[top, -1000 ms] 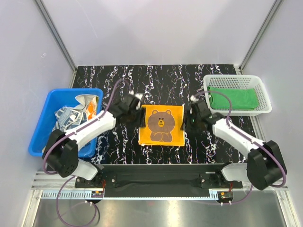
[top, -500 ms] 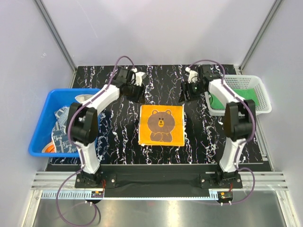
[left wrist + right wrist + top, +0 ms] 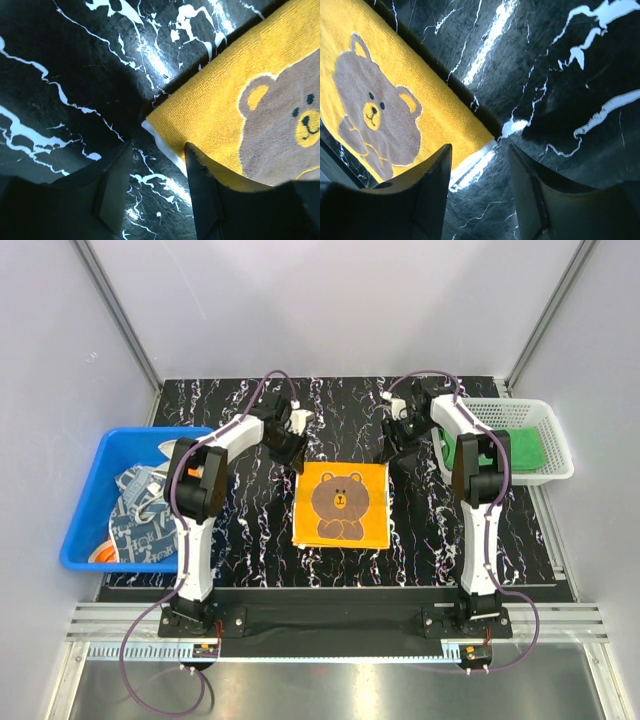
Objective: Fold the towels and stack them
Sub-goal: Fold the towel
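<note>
Your yellow towel (image 3: 341, 504) is lying flat and unfolded in the middle of the table (image 3: 250, 530), bear side up, with both arms reaching out to its far edge.

Your left gripper (image 3: 293, 450) is hanging over the towel's far left corner. In the left wrist view its fingers (image 3: 112, 190) are standing well apart with the corner lying between them. They are holding nothing, and you cannot tell whether either tip is touching the cloth.

Your right gripper (image 3: 398, 447) is doing the same at the far right corner. Its fingers (image 3: 530, 190) are spread wide, the white-edged corner is showing in the gap, and nothing is being gripped.

The green towel (image 3: 500, 448) is sitting in the basket (image 3: 555, 440) at the right side of the table, just beyond the right arm. More towels (image 3: 140, 515) are lying crumpled in the bin (image 3: 85, 510) at the left — white with a navy pattern, plus a scrap of orange at the near end. These are well apart from both grippers.
</note>
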### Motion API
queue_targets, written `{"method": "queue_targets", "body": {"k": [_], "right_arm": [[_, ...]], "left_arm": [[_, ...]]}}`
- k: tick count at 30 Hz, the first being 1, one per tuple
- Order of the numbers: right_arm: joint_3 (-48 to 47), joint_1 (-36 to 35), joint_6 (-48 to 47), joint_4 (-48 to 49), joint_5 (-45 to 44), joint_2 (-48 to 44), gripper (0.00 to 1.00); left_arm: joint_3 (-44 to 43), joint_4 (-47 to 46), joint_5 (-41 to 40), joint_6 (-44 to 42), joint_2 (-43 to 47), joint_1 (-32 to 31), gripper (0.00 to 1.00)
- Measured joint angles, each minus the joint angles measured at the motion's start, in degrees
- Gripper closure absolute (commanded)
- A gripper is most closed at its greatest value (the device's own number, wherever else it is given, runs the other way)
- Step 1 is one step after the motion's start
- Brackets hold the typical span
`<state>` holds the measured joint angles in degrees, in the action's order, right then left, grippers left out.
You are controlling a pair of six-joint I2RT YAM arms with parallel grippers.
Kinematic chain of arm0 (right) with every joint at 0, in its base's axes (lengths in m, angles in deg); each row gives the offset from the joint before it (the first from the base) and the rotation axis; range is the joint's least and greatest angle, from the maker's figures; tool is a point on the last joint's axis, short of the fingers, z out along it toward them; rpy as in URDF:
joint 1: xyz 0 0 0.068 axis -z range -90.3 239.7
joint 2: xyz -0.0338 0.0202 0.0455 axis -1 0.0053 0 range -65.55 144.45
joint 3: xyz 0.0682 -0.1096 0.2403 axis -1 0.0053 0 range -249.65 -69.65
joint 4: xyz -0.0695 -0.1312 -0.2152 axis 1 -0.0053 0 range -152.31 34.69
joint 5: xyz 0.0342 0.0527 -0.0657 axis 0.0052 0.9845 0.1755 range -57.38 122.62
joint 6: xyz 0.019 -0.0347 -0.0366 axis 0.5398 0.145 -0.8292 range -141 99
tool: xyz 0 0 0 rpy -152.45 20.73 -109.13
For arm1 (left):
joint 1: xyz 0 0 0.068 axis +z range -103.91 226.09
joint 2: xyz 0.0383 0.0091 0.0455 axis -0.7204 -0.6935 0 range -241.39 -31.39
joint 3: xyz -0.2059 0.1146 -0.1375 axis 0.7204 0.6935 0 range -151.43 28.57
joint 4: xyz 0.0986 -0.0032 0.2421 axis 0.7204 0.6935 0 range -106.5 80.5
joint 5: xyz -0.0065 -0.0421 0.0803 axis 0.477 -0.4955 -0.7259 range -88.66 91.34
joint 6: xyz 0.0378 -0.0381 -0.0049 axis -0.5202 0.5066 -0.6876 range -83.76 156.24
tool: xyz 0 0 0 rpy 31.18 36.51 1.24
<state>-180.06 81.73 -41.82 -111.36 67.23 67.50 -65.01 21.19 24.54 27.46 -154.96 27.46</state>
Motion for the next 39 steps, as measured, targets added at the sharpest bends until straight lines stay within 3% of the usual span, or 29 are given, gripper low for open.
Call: {"method": "queue_targets", "body": {"k": [5, 12, 17, 20, 25, 32, 39], "right_arm": [[-3.7, 0.0, -2.8, -2.7, 1.6, 3.8, 0.6], [-4.7, 0.0, -5.5, -5.0, 4.0, 5.8, 0.71], [-4.7, 0.0, -6.7, -5.3, 4.0, 5.8, 0.87], [-4.7, 0.0, -6.3, -4.8, 3.8, 5.8, 1.0], [-3.5, -0.1, -4.9, 0.4, 2.7, 5.3, 1.0], [4.3, -0.6, -4.9, 7.9, 1.0, -2.2, 1.0], [10.5, -1.9, -5.1, 14.4, -1.8, -11.0, 1.0]], "left_arm": [[-3.1, 1.0, 0.1, -1.9, -2.0, 0.0, 0.53], [-5.7, 3.2, 0.3, -3.9, -3.6, 0.1, 0.62], [-5.8, 4.0, 0.8, -5.0, -4.0, 0.5, 1.0], [-5.9, 4.3, 1.2, -5.2, -4.0, 0.6, 1.0], [-6.6, 4.3, 1.3, -4.5, -4.1, 1.0, 1.0], [-6.1, 2.9, 0.6, -3.2, -2.9, 1.1, 1.0], [-2.1, 1.0, -0.1, -2.3, 4.8, 1.1, 1.0]]}}
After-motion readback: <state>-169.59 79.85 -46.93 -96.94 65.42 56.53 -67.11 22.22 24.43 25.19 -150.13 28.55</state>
